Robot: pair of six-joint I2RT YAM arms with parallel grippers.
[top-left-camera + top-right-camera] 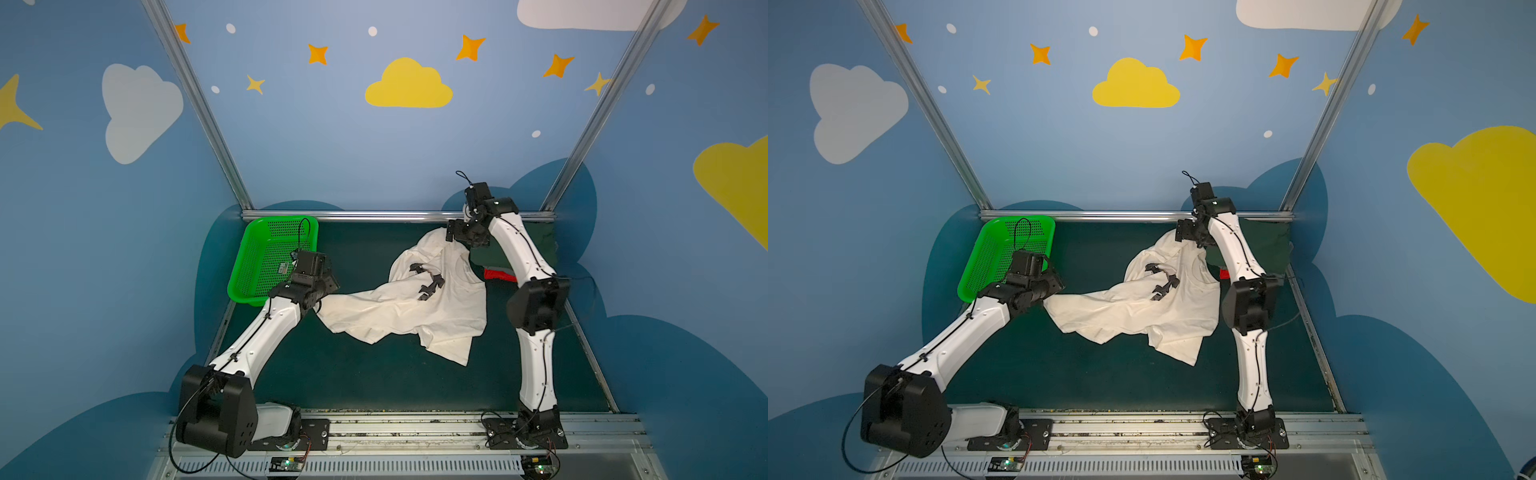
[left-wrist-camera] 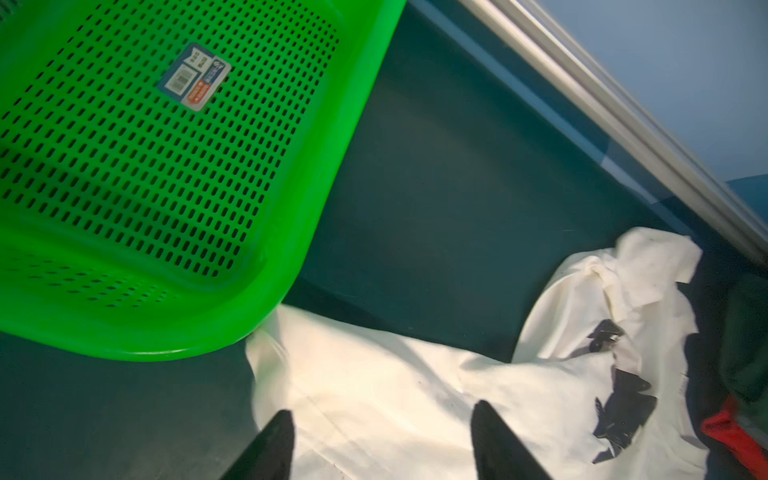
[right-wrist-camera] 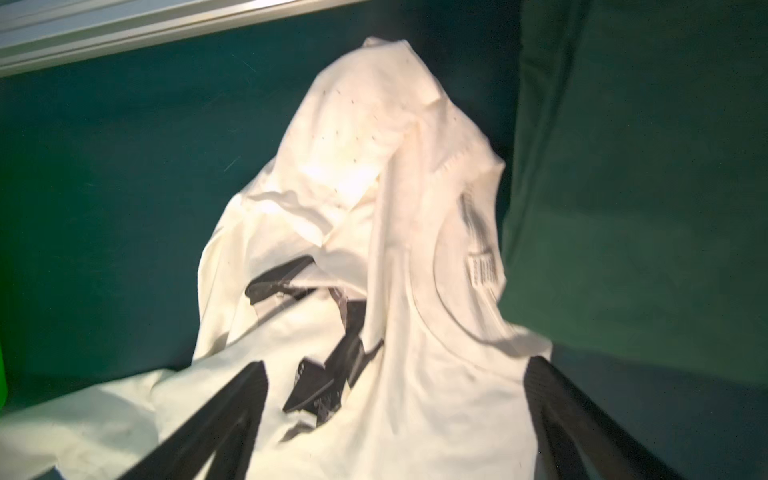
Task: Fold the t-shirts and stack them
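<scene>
**Cream t-shirt loose, others stacked**

Cream-white t-shirt (image 1: 415, 316) lies unfolded and rumpled mid-counter (image 1: 374, 382). It is spread wide, with one end trailing left and another bunched toward the back. Its black-and-grey print faces up, creased. The neck label shows, and small dark specks dot the cloth. Its right edge touches a folded dark green t-shirt (image 1: 492, 254) at back right. A red t-shirt (image 1: 498, 275) peeks out beneath that.
</scene>
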